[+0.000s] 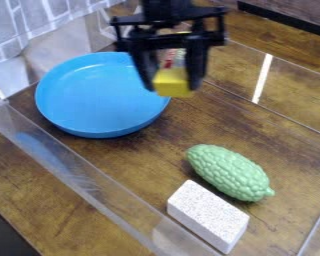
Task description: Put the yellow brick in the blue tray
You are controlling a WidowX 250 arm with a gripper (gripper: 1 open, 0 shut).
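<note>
The yellow brick [172, 78] is pinched in the gripper [171, 70] and held in the air at the right rim of the blue tray [83, 100], clear of the table [136, 160].

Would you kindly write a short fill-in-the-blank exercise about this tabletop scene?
1. The gripper holds the yellow brick above the rim of the ____ tray.
2. The inside of the tray is ____.
3. The white speckled block lies beside the bumpy ____ oval object.

Missing words: blue; empty; green
</note>
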